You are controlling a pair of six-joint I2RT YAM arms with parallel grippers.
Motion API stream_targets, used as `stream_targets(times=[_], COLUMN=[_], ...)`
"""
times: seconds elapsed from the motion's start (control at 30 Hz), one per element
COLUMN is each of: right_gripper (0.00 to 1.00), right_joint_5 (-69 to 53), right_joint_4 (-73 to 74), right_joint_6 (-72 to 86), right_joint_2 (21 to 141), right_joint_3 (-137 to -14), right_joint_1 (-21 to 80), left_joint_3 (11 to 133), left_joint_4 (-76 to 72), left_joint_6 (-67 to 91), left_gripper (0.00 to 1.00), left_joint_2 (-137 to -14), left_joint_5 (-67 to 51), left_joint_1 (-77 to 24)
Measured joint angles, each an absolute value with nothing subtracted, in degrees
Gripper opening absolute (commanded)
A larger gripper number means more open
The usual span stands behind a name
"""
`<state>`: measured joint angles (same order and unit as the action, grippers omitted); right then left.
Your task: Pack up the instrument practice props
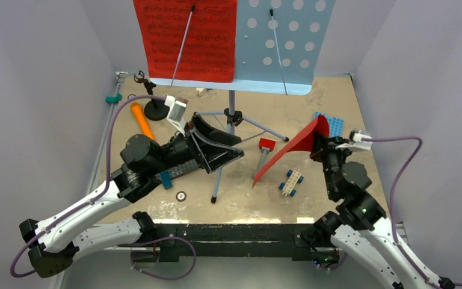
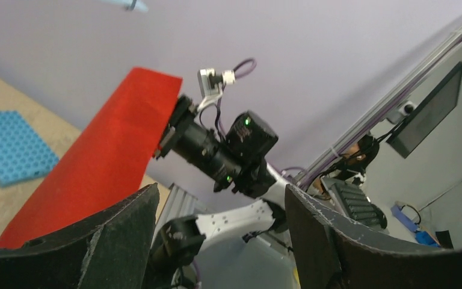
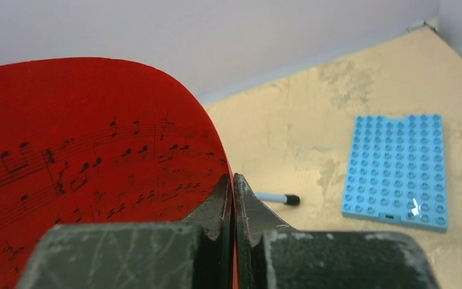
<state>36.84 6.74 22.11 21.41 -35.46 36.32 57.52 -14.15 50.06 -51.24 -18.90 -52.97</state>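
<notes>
Clamping a red music page (image 1: 292,147), right tool (image 1: 319,142) sits near the blue plate (image 1: 335,126); left tool (image 1: 233,148) gapes beside the tripod (image 1: 231,115).

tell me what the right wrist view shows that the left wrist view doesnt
Only right wrist: the printed notes on the red sheet-music page, the right claw shut on its edge, and the tip of a tripod leg on the table.
Only left wrist: the left claw open with nothing between its fingers, the right arm's wrist camera seen from outside, and a dark monitor in the background.
Both: the red page and the blue studded plate.
</notes>
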Motion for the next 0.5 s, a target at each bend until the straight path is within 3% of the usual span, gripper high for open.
stream_targets(times=[0.13,0.3,0.5], right_gripper=[0.0,0.0,0.0], right_joint_5=[35.1,23.0,14.1], right_joint_4=[9.9,14.8,16.8], right_joint_6=[26.3,32.6,36.5], right_joint_2=[31.9,45.9,53.1], right_joint_3=[-37.4,-47.0,-55.5], right_joint_1=[32.7,13.0,5.8], left_joint_3=[48.5,42.1,40.9], left_joint_4=[-14.3,-13.6,-11.3], left_joint_6=[50.1,50.1,49.9], left_gripper=[0.8,0.8,0.8], left_joint_2=[-46.1,-36.8,-30.5], left_joint_5=[-17.7,-14.5,-11.4], left_joint_1=[-53.0,-53.0,-53.0])
